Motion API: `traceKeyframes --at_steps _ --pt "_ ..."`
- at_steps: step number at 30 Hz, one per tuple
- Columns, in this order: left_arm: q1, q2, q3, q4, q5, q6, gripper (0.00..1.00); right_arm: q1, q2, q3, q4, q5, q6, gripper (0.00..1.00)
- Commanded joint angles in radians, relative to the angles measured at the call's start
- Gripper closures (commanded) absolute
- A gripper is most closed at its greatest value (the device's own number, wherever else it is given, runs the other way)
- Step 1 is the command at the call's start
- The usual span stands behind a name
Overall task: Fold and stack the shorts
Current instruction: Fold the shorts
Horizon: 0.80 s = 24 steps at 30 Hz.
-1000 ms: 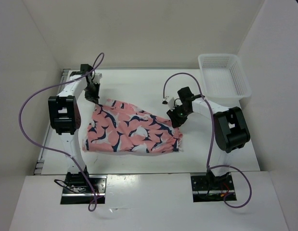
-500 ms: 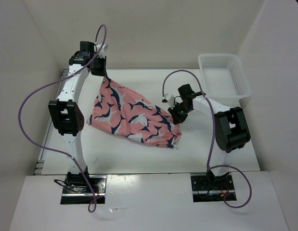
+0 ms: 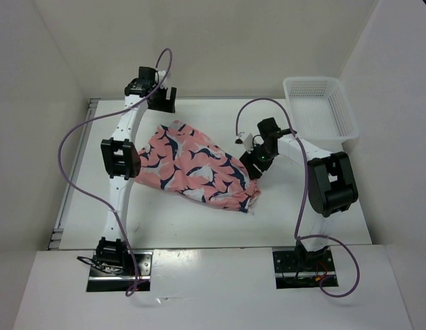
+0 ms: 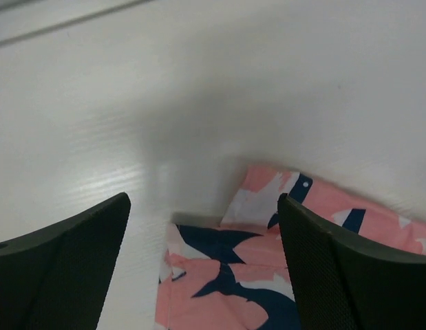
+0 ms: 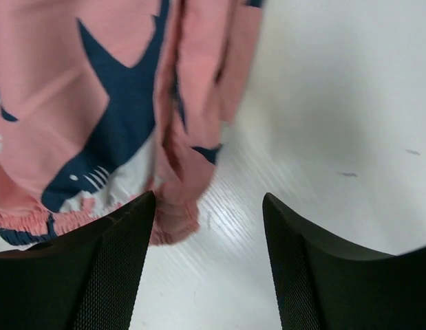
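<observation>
The salmon-pink shorts (image 3: 195, 168) with navy-and-white shapes lie loosely spread on the white table, slanting from far left to near right. My left gripper (image 3: 164, 103) hovers open just beyond their far-left corner. In the left wrist view that corner of the shorts (image 4: 268, 282) lies below the open gripper (image 4: 204, 203), untouched. My right gripper (image 3: 256, 165) stands open at the shorts' right edge. The right wrist view shows the shorts' elastic hem (image 5: 96, 110) beside the left finger (image 5: 109, 268), with bare table inside the open gripper (image 5: 207, 199).
A white perforated basket (image 3: 319, 103) stands at the far right corner of the table. White walls close in the table on the left, back and right. Purple cables loop off both arms.
Both grippers have opened and let go of the shorts, whose raised edge dropped onto the table. The left arm moved right along the far edge.
</observation>
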Motion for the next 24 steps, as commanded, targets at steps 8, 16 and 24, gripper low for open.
traceKeyframes --at_steps 8,16,24 --pt "0.076 -0.243 -0.219 -0.111 0.134 0.002 0.0 -0.029 -0.019 0.026 -0.045 -0.081 0.024 0.26" --pt "0.076 -0.349 -0.478 0.017 0.02 0.002 0.0 0.002 0.106 0.009 0.05 -0.057 0.066 0.26" --pt "0.085 -0.462 -0.616 0.05 -0.121 0.002 0.0 0.002 0.227 0.156 0.143 0.089 0.041 1.0"
